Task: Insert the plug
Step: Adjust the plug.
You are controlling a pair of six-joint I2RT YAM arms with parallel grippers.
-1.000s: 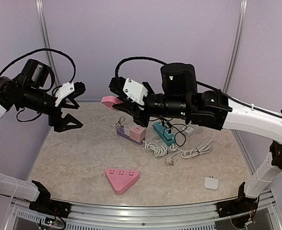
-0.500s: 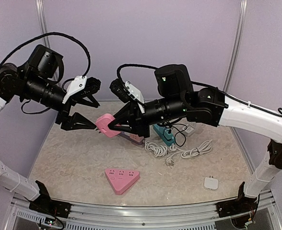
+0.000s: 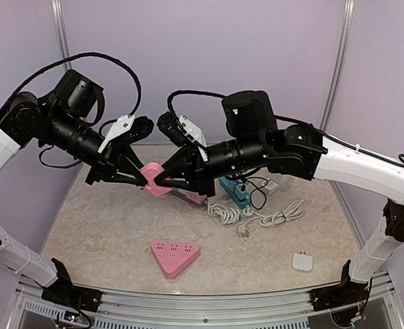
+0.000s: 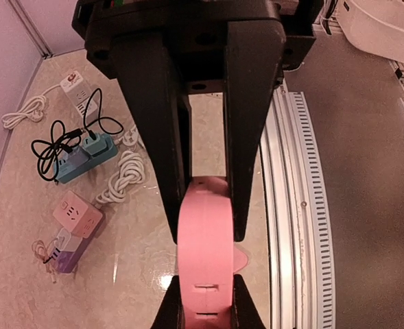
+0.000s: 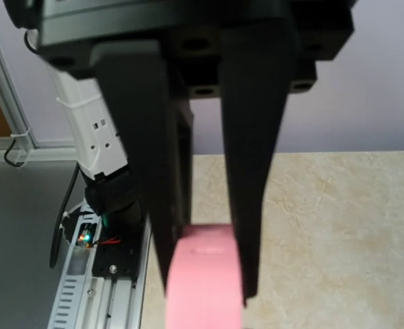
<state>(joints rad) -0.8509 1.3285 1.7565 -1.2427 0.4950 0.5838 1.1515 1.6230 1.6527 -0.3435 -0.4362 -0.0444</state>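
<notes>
L gripper [image 3: 141,177] is clamping down on the pink plug, its two black fingers pressing the flat faces from the L side. R gripper [image 3: 162,179] is gripping the same plug from the opposite side, fingers closed on it too. Both arms are reaching in twd each other and holding the plug up in the air above the back-ctr part of the table [image 3: 105,226], not touching the surface. In both wrist views the plug is showing edge-on, sitting btwn the finger pairs w/ no gap at the pads.

A white plug is lying loose on the table, R of ctr, at the near end of a coiled white cord [image 3: 260,218]; it's small and its prongs aren't readable. It's sitting well apart from the held pink plug, and neither gripper is touching it.

Other stuff on the table: a pink socket block, triangular [image 3: 175,256], is lying flat near the front edge at ctr. A small white adapter [image 3: 301,261] is sitting twd the front R corner. A teal power strip [image 3: 233,194] w/ a black cord [image 3: 256,195] plugged in is lying just behind the white cord. A pink cube socket [image 4: 77,214] is sitting next to a purple one [image 4: 68,248], under the R arm. A white power strip [image 4: 78,92] is lying nearer the back R edge.
</notes>
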